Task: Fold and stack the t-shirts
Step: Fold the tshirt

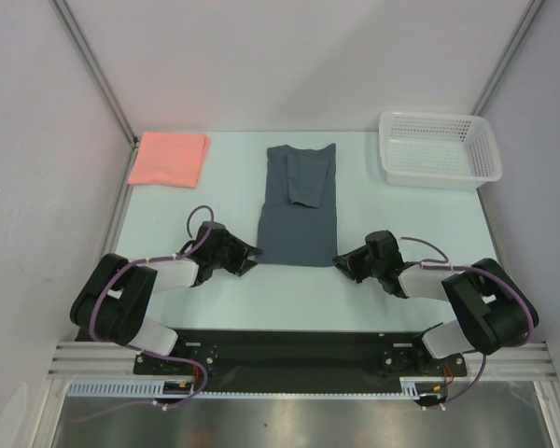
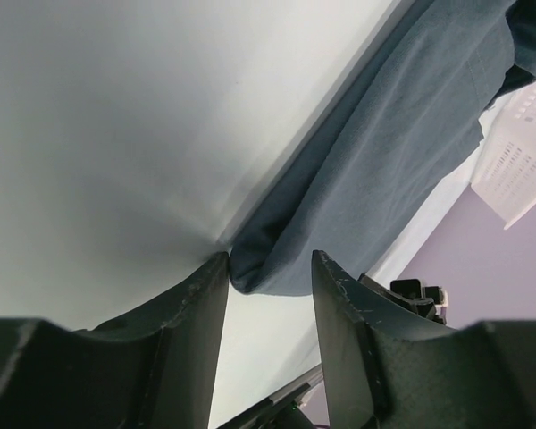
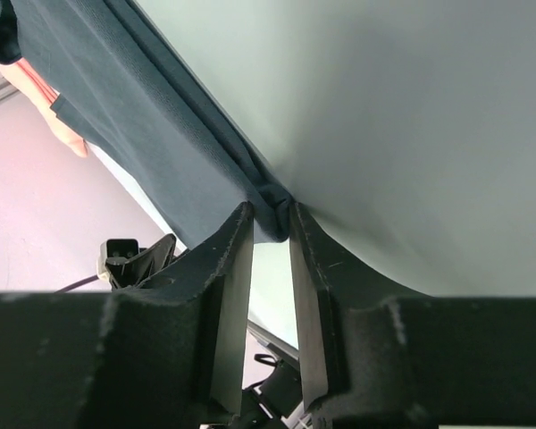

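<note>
The dark shirt (image 1: 299, 210) lies flat in the middle of the table (image 1: 224, 177), sleeves already turned in, its long axis running from 6 o'clock at my bases to 12 o'clock at the far wall. I have one gripper at each corner of its near hem, so neither arm is nearer. From my left gripper (image 2: 270, 264) the cloth spreads away toward 2 o'clock, and from my right gripper (image 3: 268, 213) toward 10 o'clock. My left jaws stand clearly apart, with the hem corner lying in the gap and nothing pinched. My right jaws stand much narrower, and the folded corner sits right at the tips and seems to touch both pads, but I cannot tell whether they truly bite it. The pink shirt (image 1: 170, 157) rests as a finished rectangle at 11 o'clock, well apart from the dark one, and the white basket (image 1: 439, 177) sits at 1 o'clock. As I judge it, the next move depends on that axis: once both corners are held, the near hem should travel straight toward 12 o'clock, both hands keeping level so the fold lands square across the length.
</note>
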